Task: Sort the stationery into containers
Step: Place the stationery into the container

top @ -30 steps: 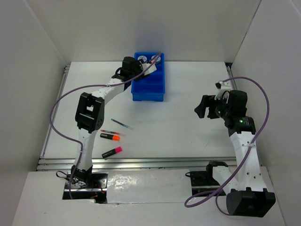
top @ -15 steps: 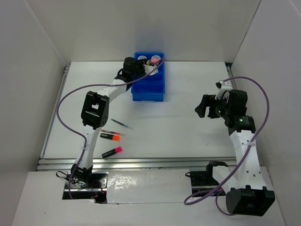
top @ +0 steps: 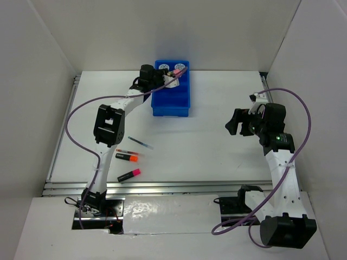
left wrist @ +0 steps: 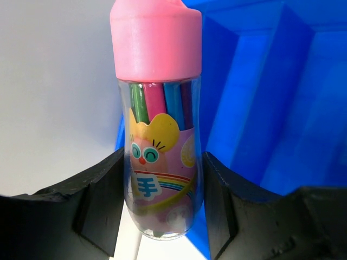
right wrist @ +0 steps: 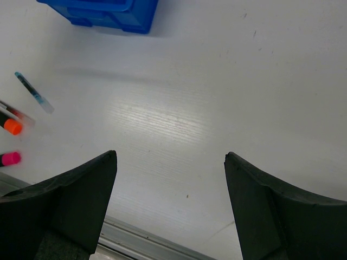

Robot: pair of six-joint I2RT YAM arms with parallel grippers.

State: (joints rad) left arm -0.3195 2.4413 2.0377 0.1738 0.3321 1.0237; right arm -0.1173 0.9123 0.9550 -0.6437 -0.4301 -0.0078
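Observation:
My left gripper [top: 162, 78] is shut on the pink cylinder [left wrist: 161, 124], a clear tube with a pink cap, and holds it over the far left part of the blue tray [top: 172, 103]; the cylinder shows pink in the top view [top: 175, 72]. Two blue-and-white rolls [top: 164, 67] lie in the tray's far compartment. On the table lie a blue pen [top: 140, 143], a red pen [top: 128, 151], an orange-black highlighter [top: 126, 157] and a pink-black highlighter [top: 129, 175]. My right gripper [top: 236, 123] is open and empty, well right of the tray.
White walls enclose the table on the left, back and right. A metal rail [top: 162, 188] runs along the near edge. The right wrist view shows the tray's corner [right wrist: 103, 13] and the blue pen [right wrist: 33, 92] at the left.
My left gripper with the pink cylinder has moved only a little, still above the tray's far left part. The right arm has not moved.

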